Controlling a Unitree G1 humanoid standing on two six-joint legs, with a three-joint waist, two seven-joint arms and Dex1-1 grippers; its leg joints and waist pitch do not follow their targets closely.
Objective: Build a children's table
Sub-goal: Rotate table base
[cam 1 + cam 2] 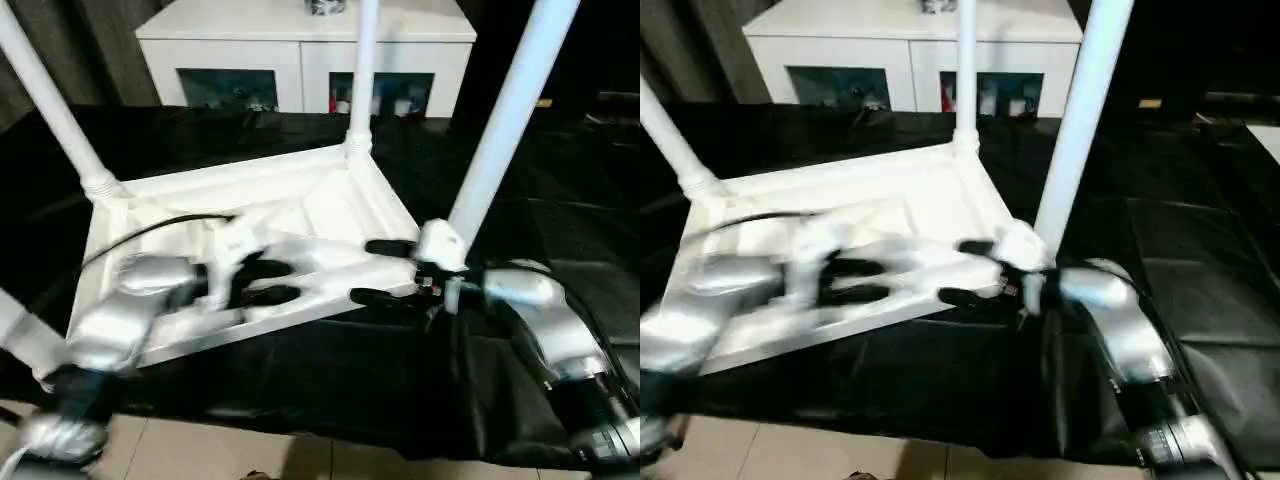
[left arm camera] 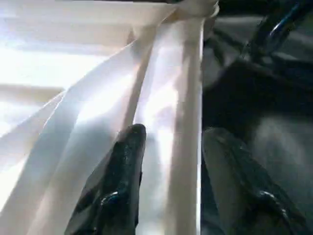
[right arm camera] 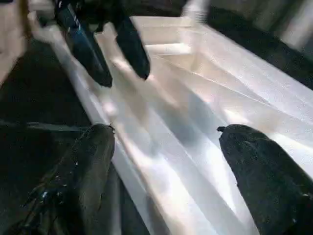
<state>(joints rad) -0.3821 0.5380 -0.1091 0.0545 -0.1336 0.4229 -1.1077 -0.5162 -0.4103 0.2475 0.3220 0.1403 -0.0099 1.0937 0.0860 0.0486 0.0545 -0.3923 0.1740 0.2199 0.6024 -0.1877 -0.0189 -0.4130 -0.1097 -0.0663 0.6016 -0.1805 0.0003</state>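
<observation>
A white cabinet (image 1: 300, 45) with dark glass doors stands at the top centre, with grey curtains (image 1: 60, 50) at the upper left. Black cloth (image 1: 330, 390) covers the middle, and pale floor tiles (image 1: 180, 450) run along the bottom edge.

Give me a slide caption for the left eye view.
Both pincers, left and right, straddle the near rim of the upturned children's table, legs up, on black cloth.
</observation>
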